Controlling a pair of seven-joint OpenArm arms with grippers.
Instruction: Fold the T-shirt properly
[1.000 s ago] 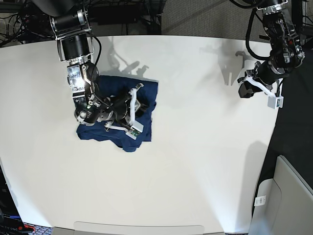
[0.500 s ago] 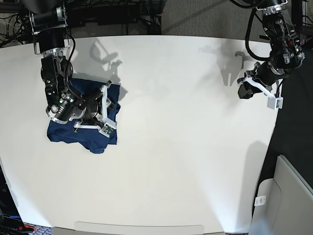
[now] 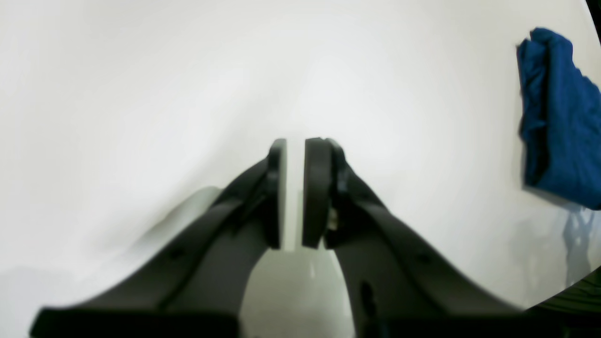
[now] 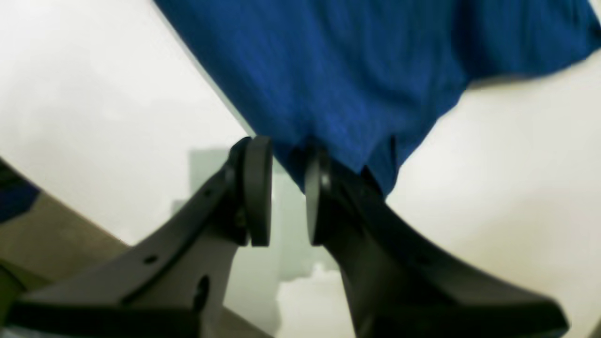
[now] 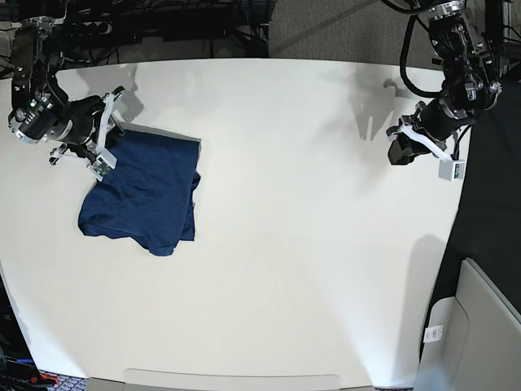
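The T-shirt (image 5: 142, 191) lies folded into a compact, slightly uneven dark navy block on the table (image 5: 309, 244), at its left side in the base view. The right hand (image 4: 287, 190) is moving high above its edge with jaws narrowly parted; they grasp no cloth. Square loose edges gently (avoid dragging). The left hand (image 3: 295, 192), well apart, is nearly clenched and empty.

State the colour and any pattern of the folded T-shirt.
The T-shirt is plain dark navy blue, no print; the base view shows it best.
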